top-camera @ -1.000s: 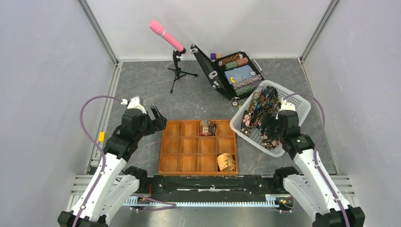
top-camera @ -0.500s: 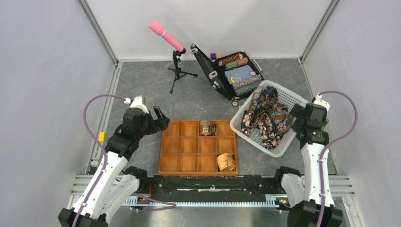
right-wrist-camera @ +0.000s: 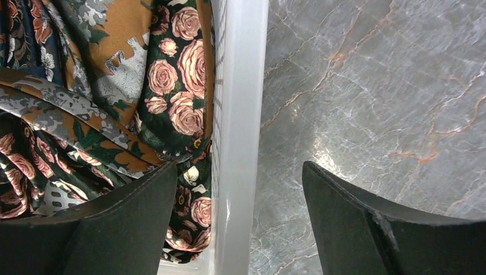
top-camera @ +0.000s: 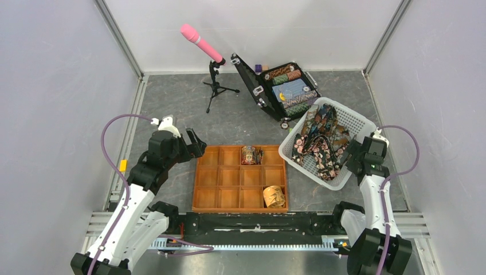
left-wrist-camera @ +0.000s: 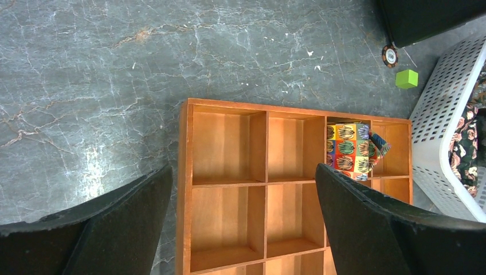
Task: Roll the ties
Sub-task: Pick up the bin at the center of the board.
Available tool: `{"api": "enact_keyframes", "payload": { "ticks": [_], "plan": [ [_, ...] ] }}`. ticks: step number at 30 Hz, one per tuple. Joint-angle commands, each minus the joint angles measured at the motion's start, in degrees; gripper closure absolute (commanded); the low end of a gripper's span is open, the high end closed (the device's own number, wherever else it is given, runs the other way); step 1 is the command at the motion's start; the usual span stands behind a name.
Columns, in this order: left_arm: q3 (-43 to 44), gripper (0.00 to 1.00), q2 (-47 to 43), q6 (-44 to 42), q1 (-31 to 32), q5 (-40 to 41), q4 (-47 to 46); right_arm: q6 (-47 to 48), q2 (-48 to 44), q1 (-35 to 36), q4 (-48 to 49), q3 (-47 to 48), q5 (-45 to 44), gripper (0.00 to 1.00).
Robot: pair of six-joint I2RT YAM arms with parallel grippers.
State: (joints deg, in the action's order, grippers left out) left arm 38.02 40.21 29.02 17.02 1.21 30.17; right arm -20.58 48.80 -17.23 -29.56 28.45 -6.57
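ties (right-wrist-camera: 114, 86): likely limp, light, slippery; heaped in white basket (right-wrist-camera: 240, 86), frame right | hold: pinch a narrow end | right end effector (right-wrist-camera: 239, 172): wide open, empty, astride rim | left end effector (left-wrist-camera: 243, 172): wide open, empty

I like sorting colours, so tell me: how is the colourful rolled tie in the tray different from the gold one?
The colourful tie has squares of many colours, while the gold tie is tan-gold all over. The colourful tie sits in the far row of the tray, third box from the left. The gold tie sits in the near row, in the right corner box. Both are rolled up, each alone in its box.
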Motion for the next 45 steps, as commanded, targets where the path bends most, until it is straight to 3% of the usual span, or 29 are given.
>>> {"api": "enact_keyframes", "payload": {
  "ticks": [1,4,6,16,25,36,45],
  "plan": [
    [-0.7,0.00,-0.6,-2.2,0.0,-0.2,-1.7,-1.3,-0.4,-0.8,6.1,-1.4,1.6,0.16],
    [-0.6,0.00,-0.2,-2.2,0.1,-0.2,-1.7,-1.3,-1.1,-1.2,6.8,-1.6,0.9,0.13],
    [-0.7,0.00,0.2,-2.3,0.1,-0.3,-1.7,-1.3,-1.8,-1.3,6.9,-1.5,0.5,0.18],
    [-0.5,0.00,1.0,-2.1,0.1,-0.7,-1.7,-3.2,-2.5,-1.4,8.0,0.3,1.1,0.56],
    [-0.3,0.00,0.9,-1.4,0.1,-1.6,-1.2,-5.7,-2.9,-1.3,7.0,6.1,0.4,1.00],
    [4.8,0.00,2.4,-0.6,0.1,-5.6,-0.9,-11.3,-1.6,-1.4,6.4,17.3,1.2,1.00],
    [14.1,0.00,6.7,-1.8,0.1,-3.7,4.2,-16.3,0.9,-1.5,8.5,25.7,8.9,1.00]
  ]
}}
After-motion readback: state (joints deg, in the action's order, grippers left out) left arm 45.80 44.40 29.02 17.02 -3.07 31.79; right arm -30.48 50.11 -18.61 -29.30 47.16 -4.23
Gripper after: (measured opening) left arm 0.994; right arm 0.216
